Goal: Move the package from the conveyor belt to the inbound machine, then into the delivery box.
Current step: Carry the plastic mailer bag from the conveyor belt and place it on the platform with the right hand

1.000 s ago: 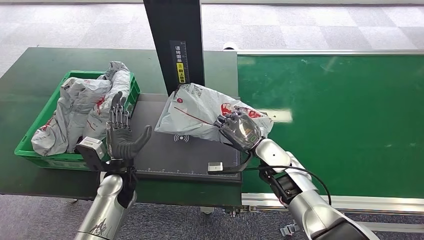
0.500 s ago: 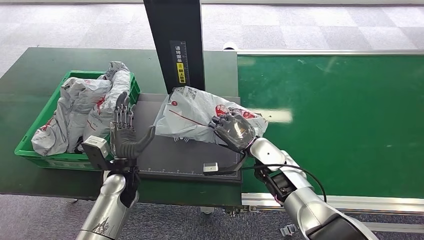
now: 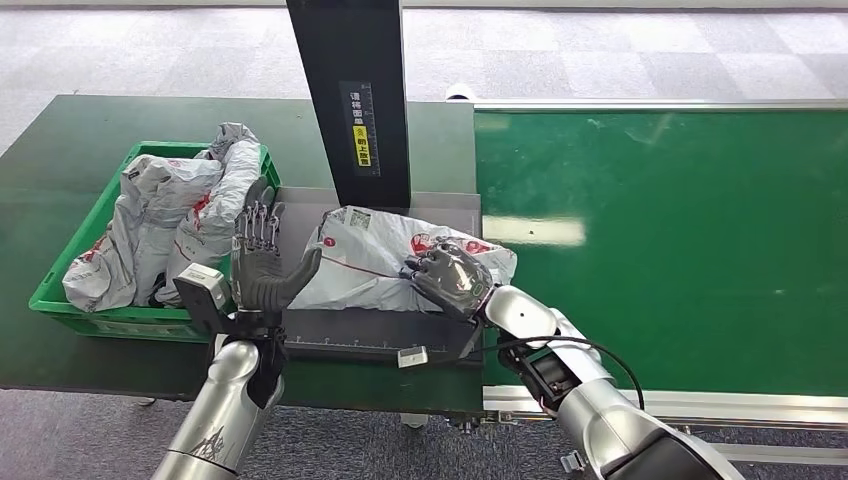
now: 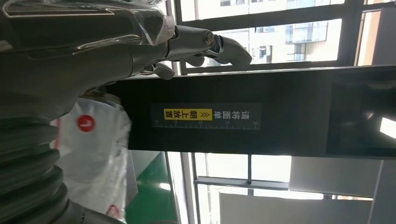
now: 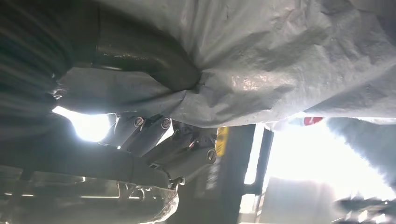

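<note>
I've got the right robot hand (image 3: 452, 277) gripping the package (image 3: 375, 262) over the scanner plate (image 3: 380, 328). I'd set it flat, label up. The left robot hand (image 3: 262, 262) is open, ready to receive.

The head camera sits high on the robot and looks forward and down across the dark table (image 3: 60, 130), the green conveyor belt (image 3: 660, 230) to the right and the black post (image 3: 350, 90) rising between them.

The left wrist camera rides close behind the left hand (image 4: 70, 51), turned on its side, facing that same black post (image 4: 233, 116) from near, with windows (image 4: 280, 42) behind.

The right wrist camera is pressed right up against the grey package (image 5: 280, 60), looking along the right hand (image 5: 154, 140) from beneath.

Head and left wrist views share the post's yellow label (image 3: 362, 125) (image 4: 187, 114); all three catch the package.
</note>
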`<state>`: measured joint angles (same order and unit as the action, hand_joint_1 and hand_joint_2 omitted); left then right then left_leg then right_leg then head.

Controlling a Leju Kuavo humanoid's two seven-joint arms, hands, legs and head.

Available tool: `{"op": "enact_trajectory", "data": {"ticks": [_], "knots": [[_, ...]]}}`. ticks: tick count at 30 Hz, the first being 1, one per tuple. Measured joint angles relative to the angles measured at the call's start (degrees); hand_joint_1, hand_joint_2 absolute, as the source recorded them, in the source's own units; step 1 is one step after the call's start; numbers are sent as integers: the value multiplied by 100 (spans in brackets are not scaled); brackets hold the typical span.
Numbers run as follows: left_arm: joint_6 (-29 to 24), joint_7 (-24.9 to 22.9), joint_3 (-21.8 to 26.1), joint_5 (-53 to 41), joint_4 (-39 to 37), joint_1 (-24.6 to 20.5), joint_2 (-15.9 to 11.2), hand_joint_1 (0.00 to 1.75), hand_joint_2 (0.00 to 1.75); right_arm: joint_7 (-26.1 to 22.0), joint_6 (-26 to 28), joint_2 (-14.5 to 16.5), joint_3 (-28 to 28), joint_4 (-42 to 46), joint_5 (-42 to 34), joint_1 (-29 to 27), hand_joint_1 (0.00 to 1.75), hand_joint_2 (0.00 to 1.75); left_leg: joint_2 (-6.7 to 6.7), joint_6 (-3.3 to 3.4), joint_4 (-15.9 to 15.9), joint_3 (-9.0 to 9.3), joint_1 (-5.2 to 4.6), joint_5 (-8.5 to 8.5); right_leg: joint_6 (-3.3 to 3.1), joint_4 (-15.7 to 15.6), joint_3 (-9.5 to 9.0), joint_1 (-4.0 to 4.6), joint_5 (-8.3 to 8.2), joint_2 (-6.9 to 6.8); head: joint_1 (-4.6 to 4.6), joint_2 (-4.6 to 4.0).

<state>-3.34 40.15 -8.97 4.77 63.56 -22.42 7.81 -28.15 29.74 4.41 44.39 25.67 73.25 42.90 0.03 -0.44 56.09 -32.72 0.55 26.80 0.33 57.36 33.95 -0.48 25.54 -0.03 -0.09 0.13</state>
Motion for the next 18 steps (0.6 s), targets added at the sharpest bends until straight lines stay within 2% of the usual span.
{"op": "enact_trajectory", "data": {"ticks": [2,3,6,12,18], "knots": [[0,0,-23,1,-39,-28,6,0,175,69,-197,63,107,-72,26,-38,35,175,0,0,0,0,0,0,0,0,0,0,0,0,1,0],[-1,0,-28,2,-55,-37,8,0,175,97,-285,86,145,-99,6,-56,0,175,0,0,0,0,0,0,0,0,1,0,0,0,1,0],[-9,0,-56,1,-87,-52,7,0,175,98,-373,104,205,-128,-162,-134,0,175,-1,0,0,0,0,0,0,0,1,0,0,0,1,0],[-32,0,-111,2,-98,-53,4,0,175,-220,-110,29,233,-18,-607,-336,0,175,0,0,0,0,-1,0,0,0,-1,-1,0,0,1,0],[-45,0,-111,8,-109,-53,-2,0,175,-287,24,-20,244,399,-999,-509,0,175,0,0,0,1,0,0,0,0,0,0,0,0,0,0]]}}
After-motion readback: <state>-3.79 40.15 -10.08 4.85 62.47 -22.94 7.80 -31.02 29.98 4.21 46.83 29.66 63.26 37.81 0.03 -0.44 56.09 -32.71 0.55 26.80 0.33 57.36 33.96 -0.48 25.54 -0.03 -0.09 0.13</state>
